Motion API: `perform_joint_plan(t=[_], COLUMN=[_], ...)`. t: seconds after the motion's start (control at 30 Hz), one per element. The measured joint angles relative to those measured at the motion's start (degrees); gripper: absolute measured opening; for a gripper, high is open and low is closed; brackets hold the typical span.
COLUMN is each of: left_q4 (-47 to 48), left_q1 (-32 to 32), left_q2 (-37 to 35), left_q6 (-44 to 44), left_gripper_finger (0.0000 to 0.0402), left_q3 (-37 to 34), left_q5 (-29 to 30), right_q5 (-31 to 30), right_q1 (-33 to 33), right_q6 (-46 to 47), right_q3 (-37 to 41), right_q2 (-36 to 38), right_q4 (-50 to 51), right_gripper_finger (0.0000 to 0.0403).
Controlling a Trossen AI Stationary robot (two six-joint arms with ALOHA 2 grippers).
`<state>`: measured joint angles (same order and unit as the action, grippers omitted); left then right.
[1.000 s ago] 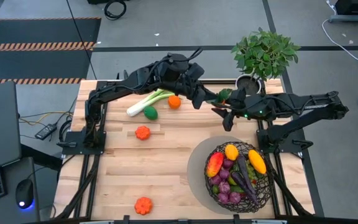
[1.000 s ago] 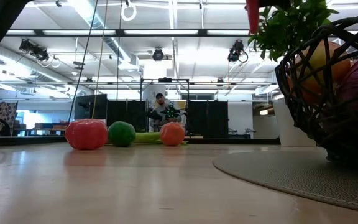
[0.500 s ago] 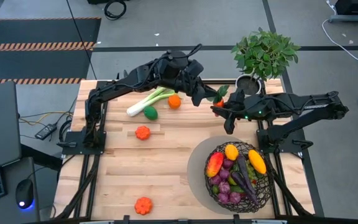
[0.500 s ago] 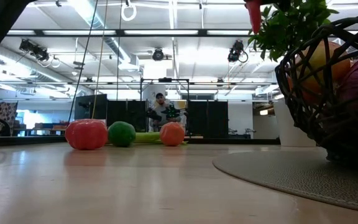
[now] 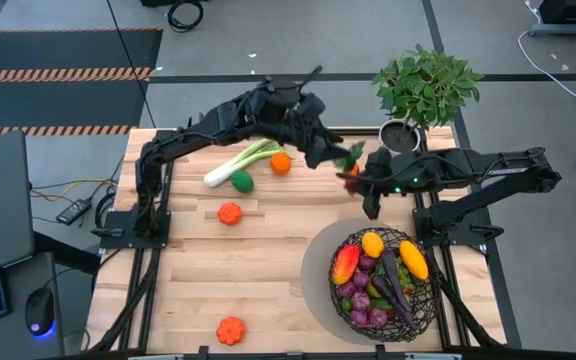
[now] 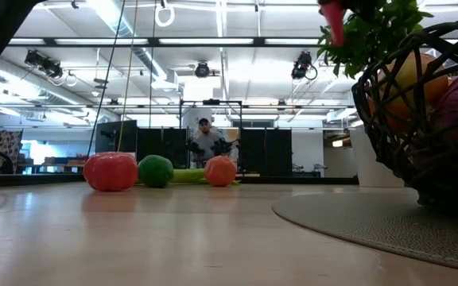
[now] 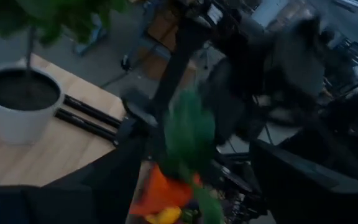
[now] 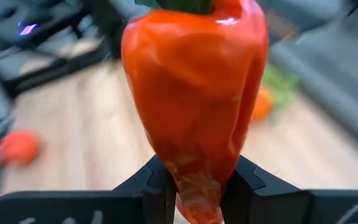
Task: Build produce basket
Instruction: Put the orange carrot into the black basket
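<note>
On the bench's left sit the leek (image 5: 239, 163), lime (image 5: 241, 181), orange (image 5: 281, 163) and two small pumpkins. The left gripper (image 5: 326, 157) hangs mid-bench, jaws apart, just beside the red pepper (image 8: 194, 106). The right gripper (image 5: 352, 172) has its jaws clamped on that pepper's tip, long axis upright. The basket (image 5: 385, 283) lies near, toward the front right; the potted plant (image 5: 423, 90) stands behind.
</note>
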<state>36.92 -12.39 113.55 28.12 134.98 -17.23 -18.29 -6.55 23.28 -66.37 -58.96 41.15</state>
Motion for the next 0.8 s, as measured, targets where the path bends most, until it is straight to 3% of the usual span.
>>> perform_joint_plan(t=[0.3,0.4,0.57,0.8], left_q4=[1.12,1.44,5.80,14.21], left_q1=[-4.12,-4.86,-5.71,-7.46], left_q2=[-1.94,-1.94,-1.94,-1.94], left_q6=[-0.35,-0.74,-4.56,-7.75], left_gripper_finger=[0.0302,0.0296,0.0293,0.0293], left_q3=[0.07,0.02,0.02,0.02], left_q5=[0.07,0.06,2.04,3.07], right_q5=[29.53,36.80,41.88,42.12], right_q1=[-1.27,-3.35,-9.05,-18.67], right_q6=[24.05,31.48,41.86,58.93], right_q3=[0.00,0.50,2.76,6.56], right_q2=[0.00,0.00,0.00,0.00], right_q4=[19.49,23.12,24.05,23.44], right_gripper_finger=[0.0093,0.0093,0.0093,0.0094])
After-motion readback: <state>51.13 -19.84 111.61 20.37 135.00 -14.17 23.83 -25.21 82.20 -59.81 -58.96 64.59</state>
